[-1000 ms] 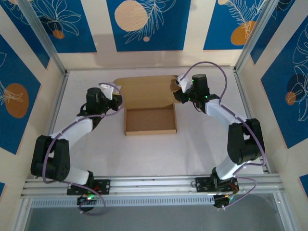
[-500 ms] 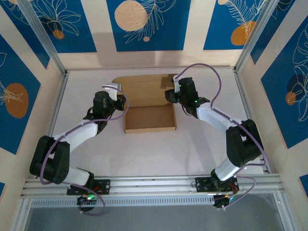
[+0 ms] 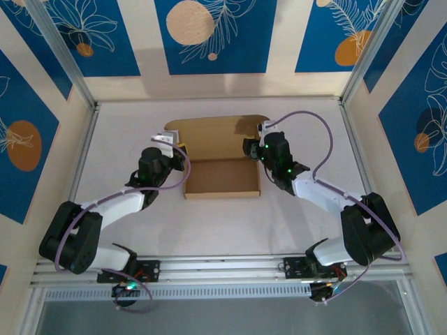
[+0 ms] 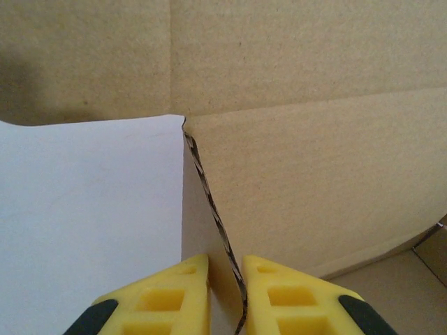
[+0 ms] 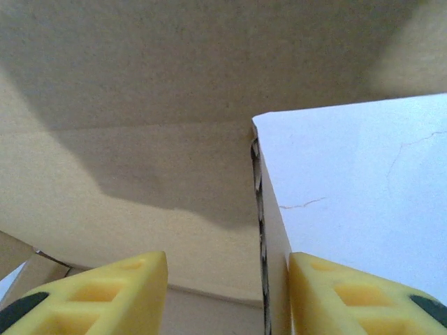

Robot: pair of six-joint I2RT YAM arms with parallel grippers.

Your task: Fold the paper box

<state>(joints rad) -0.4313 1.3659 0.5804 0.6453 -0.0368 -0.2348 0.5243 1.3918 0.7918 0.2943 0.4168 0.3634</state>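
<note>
Brown cardboard makes the paper box (image 3: 222, 180), which sits in the middle of the white table (image 3: 119, 132). The front part is a shallow tray with four low walls standing up. Its big lid flap (image 3: 209, 131) lies open behind the tray, toward the back wall.

The left gripper (image 3: 172, 149) is at the lid's left edge. Up close, the left gripper (image 4: 225, 303) has its two yellow fingers (image 4: 164, 300) around that thin edge, one on each side, not pinching it.

The right gripper (image 3: 253, 148) is at the lid's right edge. Up close, the right gripper (image 5: 227, 296) has its yellow fingers (image 5: 98, 293) spread wide. The lid's edge stands between them, close to one finger and well away from the other, so it is not pinched.

Blue and cream panels (image 3: 209, 35) with orange circles stand around the table.
</note>
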